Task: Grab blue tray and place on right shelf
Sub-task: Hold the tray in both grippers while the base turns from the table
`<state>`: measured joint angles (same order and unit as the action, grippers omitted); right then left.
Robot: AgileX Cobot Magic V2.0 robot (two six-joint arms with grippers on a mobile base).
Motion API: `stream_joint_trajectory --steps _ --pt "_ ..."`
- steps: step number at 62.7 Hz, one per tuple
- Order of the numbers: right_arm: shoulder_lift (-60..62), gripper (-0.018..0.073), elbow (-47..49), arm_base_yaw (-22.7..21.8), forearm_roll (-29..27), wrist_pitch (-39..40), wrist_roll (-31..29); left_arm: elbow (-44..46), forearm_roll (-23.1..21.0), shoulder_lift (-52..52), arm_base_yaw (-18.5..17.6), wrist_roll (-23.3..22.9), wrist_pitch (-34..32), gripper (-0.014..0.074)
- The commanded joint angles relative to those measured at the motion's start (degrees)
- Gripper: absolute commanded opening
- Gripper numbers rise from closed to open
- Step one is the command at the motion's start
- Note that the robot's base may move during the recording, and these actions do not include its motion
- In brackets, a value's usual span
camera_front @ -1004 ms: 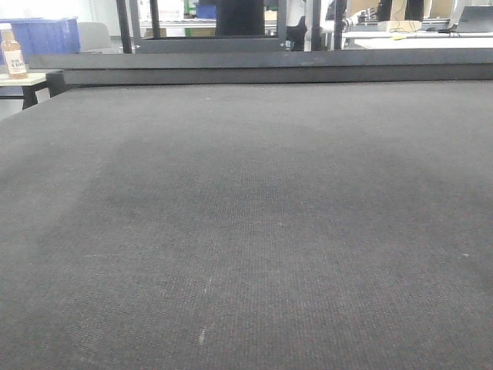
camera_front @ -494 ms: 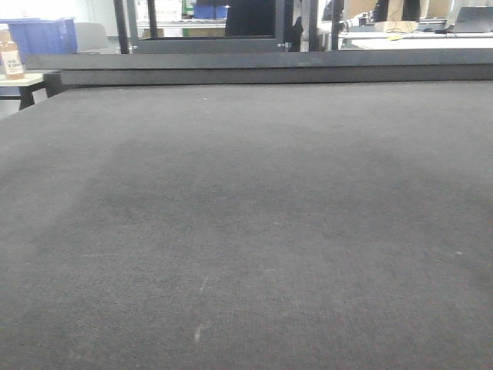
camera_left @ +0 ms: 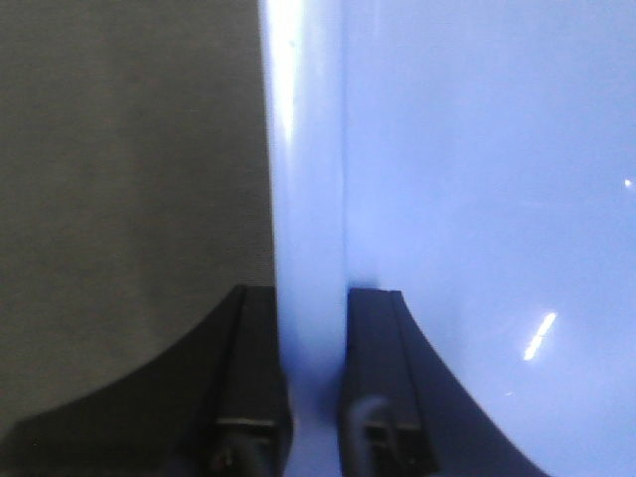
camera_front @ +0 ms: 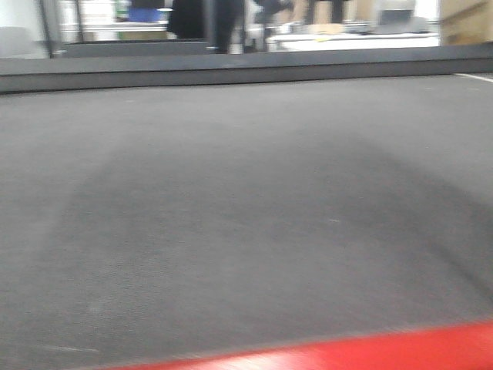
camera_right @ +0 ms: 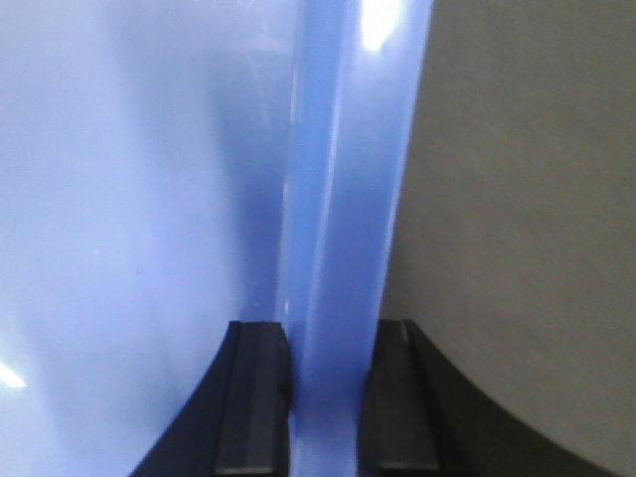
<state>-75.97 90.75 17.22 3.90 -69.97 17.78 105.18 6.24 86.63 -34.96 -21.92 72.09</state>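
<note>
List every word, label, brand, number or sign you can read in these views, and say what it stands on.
No readable text in any view.
Front view: the background clutter beyond the dark table top is too blurred to show lettering.
Wrist views: the blue tray, its rim clamped by the left gripper and right gripper, is plain, unmarked plastic.

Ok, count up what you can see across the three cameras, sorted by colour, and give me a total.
Blue: 1, the blue tray
Black: 2, the left gripper and the right gripper, jaws shut on the tray's rim
Dark grey: 1, the table top
Red: 1, the red strip along the table's near edge
Total: 5; the blurred background is left out
</note>
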Motion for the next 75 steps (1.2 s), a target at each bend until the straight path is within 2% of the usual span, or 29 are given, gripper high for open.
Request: stream_joint_trajectory --steps 1,75 --pt "1.7 0.0057 2.0 0.0 2.8 2.6 -1.7 1.9 2.1 -2.2 -0.4 0.9 3.0 -0.0048" --pt "1.7 0.0057 2.0 0.0 2.8 2.6 -1.7 1.9 0.9 -2.2 -0.4 0.9 3.0 -0.0048"
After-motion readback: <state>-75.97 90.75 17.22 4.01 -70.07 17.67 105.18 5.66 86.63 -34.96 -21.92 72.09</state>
